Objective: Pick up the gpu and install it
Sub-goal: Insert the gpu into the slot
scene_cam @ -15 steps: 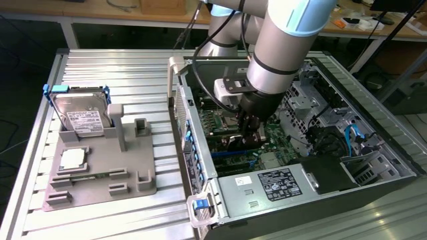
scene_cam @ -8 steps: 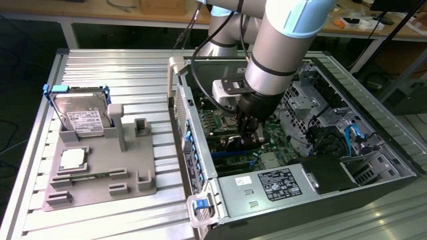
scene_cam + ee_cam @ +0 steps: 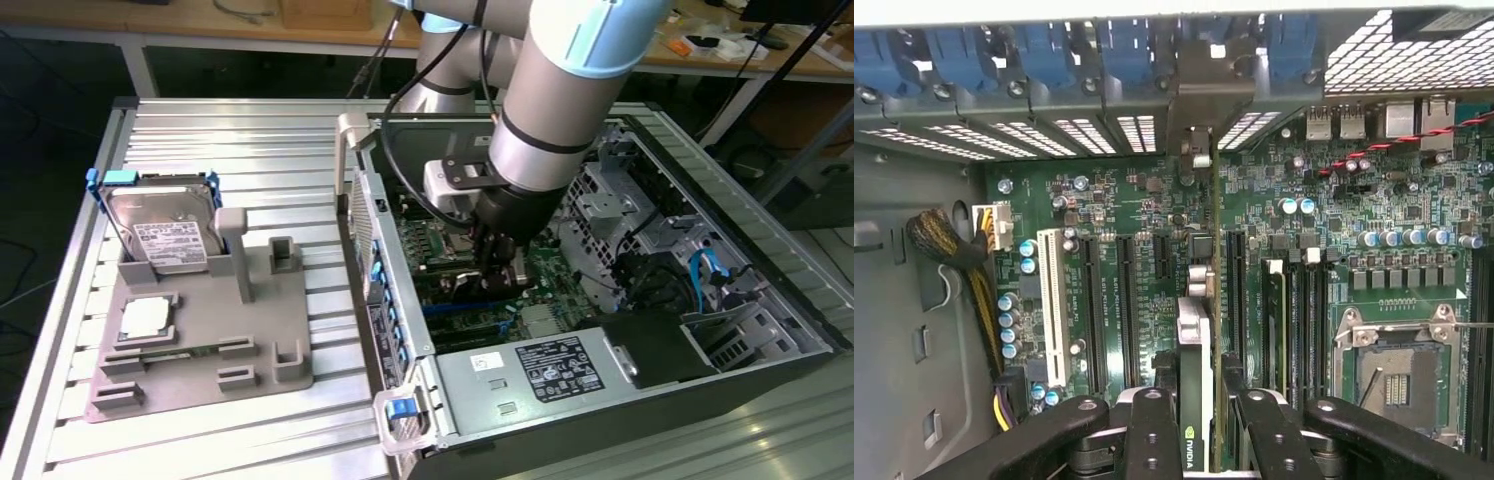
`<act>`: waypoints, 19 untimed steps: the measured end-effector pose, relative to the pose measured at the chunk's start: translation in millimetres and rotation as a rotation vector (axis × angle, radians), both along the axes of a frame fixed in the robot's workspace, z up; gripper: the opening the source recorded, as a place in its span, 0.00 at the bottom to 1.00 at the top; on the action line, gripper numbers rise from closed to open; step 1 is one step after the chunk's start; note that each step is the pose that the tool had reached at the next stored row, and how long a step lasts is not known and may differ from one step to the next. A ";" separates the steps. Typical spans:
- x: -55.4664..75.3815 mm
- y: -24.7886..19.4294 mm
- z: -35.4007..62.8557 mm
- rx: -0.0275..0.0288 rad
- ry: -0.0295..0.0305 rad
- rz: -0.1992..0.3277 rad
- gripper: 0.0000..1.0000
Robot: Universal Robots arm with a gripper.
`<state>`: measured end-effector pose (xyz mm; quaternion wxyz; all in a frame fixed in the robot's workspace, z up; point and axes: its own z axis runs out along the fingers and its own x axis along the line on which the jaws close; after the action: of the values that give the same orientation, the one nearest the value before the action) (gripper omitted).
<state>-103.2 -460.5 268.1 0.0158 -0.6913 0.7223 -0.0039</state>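
GPU (image 3: 1195, 330) stands on edge inside the open computer case (image 3: 380, 250), clamped between the gripper's (image 3: 1202, 415) two black fingers (image 3: 1152, 430), which are closed on the edge nearest the wrist. It hangs over the green motherboard (image 3: 1114, 210) among the expansion slots, with its silver bracket (image 3: 1199, 95) at the case's rear slot openings.

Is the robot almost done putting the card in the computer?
Pickup is done: the thin dark circuit card sits edge-on inside the open metal computer case. The end effector clamps it over the green motherboard. Left: letting go; I cannot tell if it is fully seated.
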 end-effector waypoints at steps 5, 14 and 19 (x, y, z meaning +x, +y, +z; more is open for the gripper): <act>-2.4 0.0 -2.0 -0.0001 0.0002 -0.004 0.27; -2.6 -0.5 -2.5 0.0005 0.0091 -0.005 0.27; 1.0 -0.5 -2.5 0.0005 0.0307 -0.005 0.27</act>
<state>-102.2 -461.0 265.6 0.0049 -0.6894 0.7243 0.0069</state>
